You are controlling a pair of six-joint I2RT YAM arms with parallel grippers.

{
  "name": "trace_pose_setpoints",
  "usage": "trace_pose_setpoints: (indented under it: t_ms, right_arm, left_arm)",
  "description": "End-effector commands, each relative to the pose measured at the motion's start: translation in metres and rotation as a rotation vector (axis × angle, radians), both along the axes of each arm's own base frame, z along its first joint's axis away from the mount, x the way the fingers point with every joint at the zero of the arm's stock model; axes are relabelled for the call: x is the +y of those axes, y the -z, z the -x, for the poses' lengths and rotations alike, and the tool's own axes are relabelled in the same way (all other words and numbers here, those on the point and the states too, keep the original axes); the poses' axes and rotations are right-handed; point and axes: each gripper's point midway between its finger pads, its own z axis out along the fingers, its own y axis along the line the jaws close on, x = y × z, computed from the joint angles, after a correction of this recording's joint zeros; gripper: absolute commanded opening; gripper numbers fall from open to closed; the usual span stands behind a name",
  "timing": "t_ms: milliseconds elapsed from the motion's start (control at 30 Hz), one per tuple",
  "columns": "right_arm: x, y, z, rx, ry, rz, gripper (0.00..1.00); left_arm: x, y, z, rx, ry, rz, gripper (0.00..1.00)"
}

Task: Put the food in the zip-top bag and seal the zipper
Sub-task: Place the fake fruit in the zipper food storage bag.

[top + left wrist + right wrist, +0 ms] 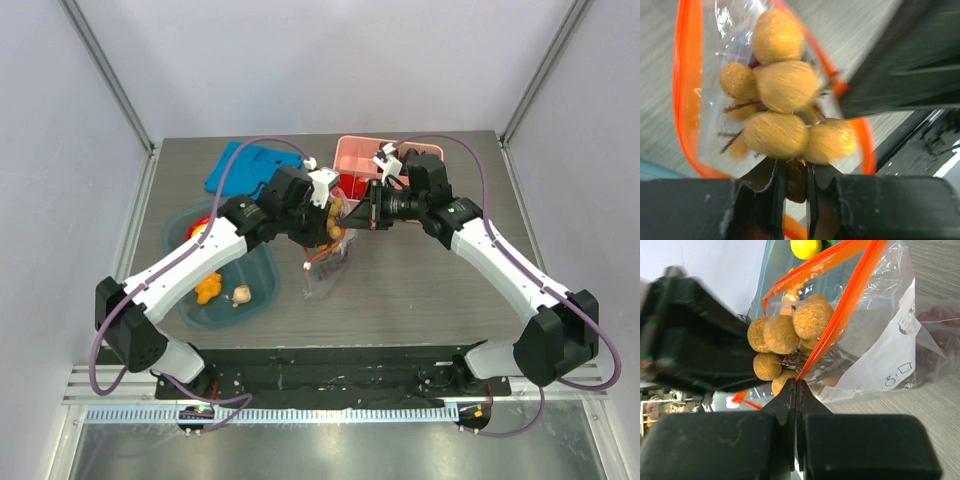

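A bunch of tan round toy fruits (782,110) hangs from its brown stem, and my left gripper (792,170) is shut on one of the fruits. The bunch (790,332) sits in the open mouth of the clear zip-top bag (880,355), ringed by the red-orange zipper strip (682,100). My right gripper (796,382) is shut on the zipper strip (840,320) at the mouth's edge and holds the bag up. From above, both grippers (325,225) (365,212) meet over the hanging bag (325,265) at mid-table. A dark red shape shows through the plastic (935,335).
A teal tub (262,290) at the left holds orange pieces (207,290), a beige garlic bulb (241,295) and a yellow piece (805,247). A pink divided box (352,152) stands at the back. A blue item (250,165) lies back left.
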Motion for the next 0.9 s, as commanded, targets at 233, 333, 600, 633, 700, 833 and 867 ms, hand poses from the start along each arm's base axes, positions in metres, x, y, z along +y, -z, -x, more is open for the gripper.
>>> trace_pose_setpoints:
  t_ms: [233, 333, 600, 633, 700, 833, 867]
  right_arm:
    - [-0.003, -0.026, 0.005, -0.132, -0.021, -0.005, 0.01]
    - [-0.004, -0.023, 0.005, -0.135, -0.018, 0.009, 0.01]
    - [-0.004, -0.016, 0.0, -0.131, -0.015, 0.027, 0.01]
    - [-0.004, -0.017, 0.0, -0.134, -0.014, 0.026, 0.01]
    - [-0.004, -0.02, 0.0, -0.14, -0.016, 0.022, 0.01]
    - [-0.004, -0.023, 0.001, -0.149, -0.024, 0.017, 0.01]
    - [-0.004, -0.025, 0.002, -0.154, -0.024, 0.016, 0.01]
  left_arm:
    - [0.022, -0.008, 0.032, 0.096, 0.146, -0.104, 0.0]
    - [0.027, -0.015, 0.031, 0.059, 0.164, -0.12, 0.0]
    - [0.031, -0.015, 0.045, 0.075, 0.214, -0.154, 0.0]
    - [0.031, -0.013, 0.045, 0.092, 0.211, -0.163, 0.0]
    - [0.029, -0.001, 0.043, 0.138, 0.199, -0.189, 0.0]
    - [0.02, 0.006, 0.028, 0.161, 0.133, -0.195, 0.0]
    - [0.02, 0.007, 0.023, 0.166, 0.116, -0.194, 0.0]
